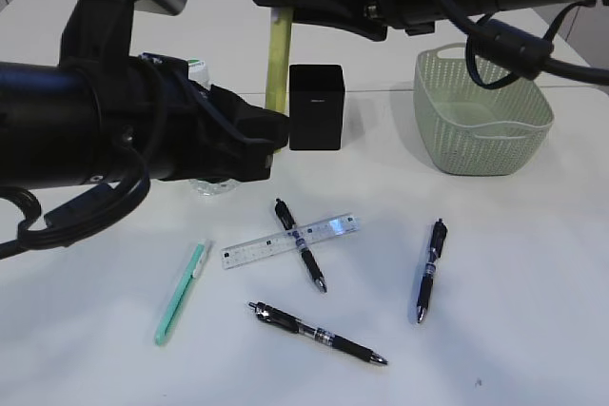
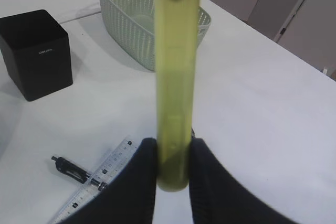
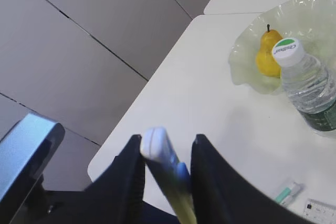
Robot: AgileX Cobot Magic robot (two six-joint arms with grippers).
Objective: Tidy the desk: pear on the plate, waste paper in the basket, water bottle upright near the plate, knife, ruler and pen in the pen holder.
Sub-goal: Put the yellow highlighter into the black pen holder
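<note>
**The left gripper pinches one yellow-green stick above the worktop**

The left gripper (image 2: 172,174) pinches the lower end of a translucent yellow-green stick (image 2: 176,93), which stands upright in the air. The right gripper (image 3: 167,153) has its fingers (image 3: 131,169) around the white upper end of the same stick.

The pear (image 3: 266,51) lies on the ruffled green plate (image 3: 310,14), and the water bottle (image 3: 310,85) stands upright just beside it. The black pen holder (image 1: 315,106) and the green basket (image 1: 481,111) stand on the white worktop (image 1: 533,330). The clear ruler (image 1: 290,241) lies flat with one black pen (image 1: 301,244) across it. Two more pens (image 1: 317,333) and a green knife (image 1: 181,294) lie near.
</note>
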